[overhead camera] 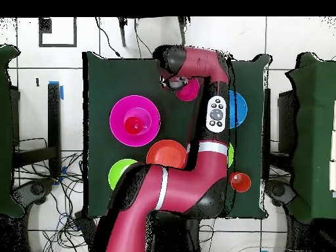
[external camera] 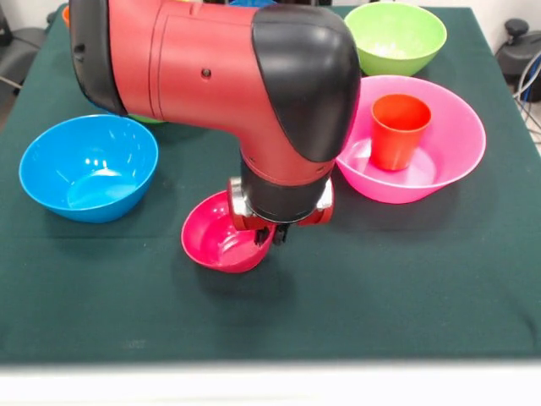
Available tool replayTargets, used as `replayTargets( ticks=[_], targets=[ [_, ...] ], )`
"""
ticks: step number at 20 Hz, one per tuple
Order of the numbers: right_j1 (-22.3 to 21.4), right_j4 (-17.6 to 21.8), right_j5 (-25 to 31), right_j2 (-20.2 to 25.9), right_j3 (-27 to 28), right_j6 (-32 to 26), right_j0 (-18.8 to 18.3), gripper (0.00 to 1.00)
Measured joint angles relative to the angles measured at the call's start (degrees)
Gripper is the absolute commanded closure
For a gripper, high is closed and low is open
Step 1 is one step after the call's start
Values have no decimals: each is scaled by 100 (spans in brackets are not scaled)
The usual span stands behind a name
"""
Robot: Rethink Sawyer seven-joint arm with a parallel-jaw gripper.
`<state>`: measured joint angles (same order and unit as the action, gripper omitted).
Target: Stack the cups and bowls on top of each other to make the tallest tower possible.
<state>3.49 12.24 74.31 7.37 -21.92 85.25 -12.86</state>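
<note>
Dark green cloth covers the tabletop (external camera: 406, 288) I'm working over, and from the front camera the closest thing is the small crimson bowl (external camera: 215, 244), sitting upright on the cloth near the front edge. My claw (external camera: 272, 233) hangs right at that bowl's rim, on the side toward the pink bowl, with the black tips poking down at the edge. My wrist blocks most of it, but I can tell it's nearly closed, not spread.

Off to one side, a bit further back, the light blue bowl (external camera: 89, 167) sits open side up, well apart from the crimson one. On the other side is the big pink bowl (external camera: 444, 152), with the red tumbler (external camera: 398, 129) standing upright inside it, mouth up. Behind that, a lime green bowl (external camera: 396, 35) sits just beside the pink one's far rim.

Overhead view picks up the stuff near my base: an orange bowl (overhead camera: 165, 153) partly under my arm, a second lime green bowl (overhead camera: 118, 172) close to it, and an orange cup (overhead camera: 240, 182) by the table's corner.
</note>
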Motion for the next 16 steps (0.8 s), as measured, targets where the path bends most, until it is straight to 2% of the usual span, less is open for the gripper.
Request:
replayTargets(
  ticks=[11, 16],
  targets=[
    [-19, -42, 1, -84, -2, 0, 25, 100],
    [11, 57, 4, -398, 81, 0, 232, 100]
  ],
)
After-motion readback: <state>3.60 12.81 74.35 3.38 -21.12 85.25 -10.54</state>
